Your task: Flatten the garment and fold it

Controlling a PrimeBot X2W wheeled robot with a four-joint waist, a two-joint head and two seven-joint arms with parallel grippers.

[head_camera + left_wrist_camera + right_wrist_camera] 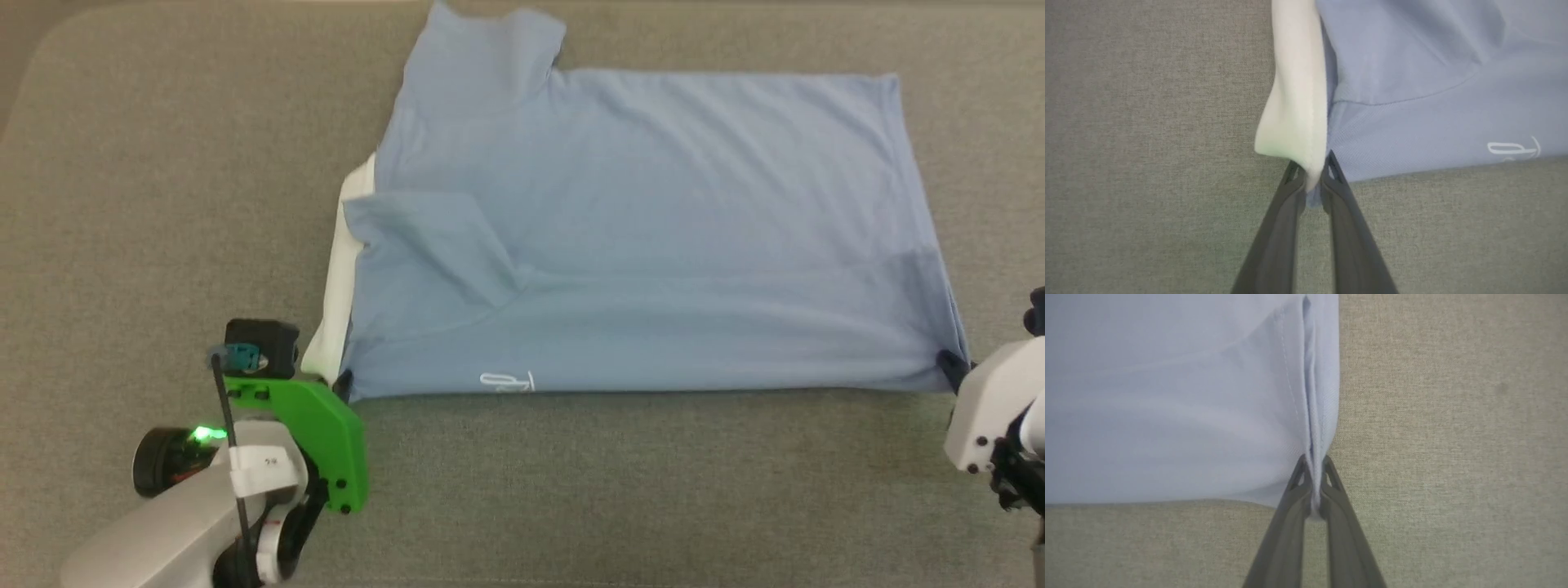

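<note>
In the head view, the shirt is lying across the middle of the bench, already doubled over, with its fold running along the side nearest the bench's near edge and one sleeve lying across the body. The left fingers are gripping the near corner at the collar, and the right fingers are gripping the near corner at the hem end.

In the left wrist view, the left fingers are clamping together on the collar tip and a sliver of blue cloth beside it.

In the right wrist view, the right fingers are pinching shut on the bunched hem edge.

Both bites are sitting right at the cloth's edge. Judging from that, a lift or pull with uneven tension is likely to slip a corner free. The left hold may be catching mostly collar, so the layers could part and the loose sleeve could slide, spoiling the fold.
</note>
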